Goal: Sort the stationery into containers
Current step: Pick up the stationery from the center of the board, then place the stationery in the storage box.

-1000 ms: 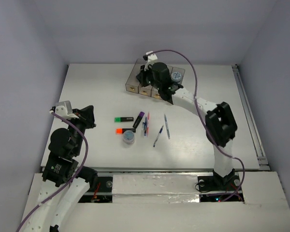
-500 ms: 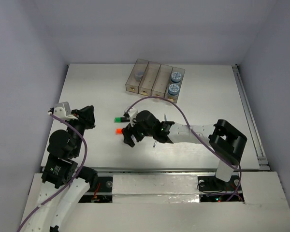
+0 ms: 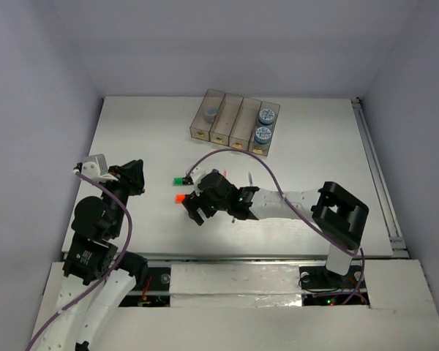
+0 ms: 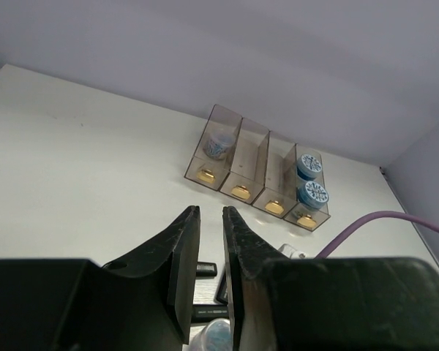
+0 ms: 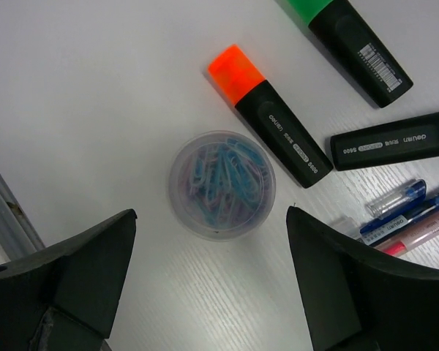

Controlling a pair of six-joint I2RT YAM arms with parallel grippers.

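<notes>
White table inside grey walls, with four joined containers at its far side. The right gripper hangs spread wide and empty above a round tub of paper clips, which lies between its fingers, just beside an orange highlighter. Best to lower straight, closing clear of the highlighter. The left gripper is barely parted and empty.

light: bright, even, from overhead | shadows: faint and soft-edged on the white worktop, a pale ring around the paper-clip tub | focus: top view crisp; right wrist sharp on the tub, right claw dark and slightly soft; left wrist: left claw near-black with little detail, containers clear
</notes>
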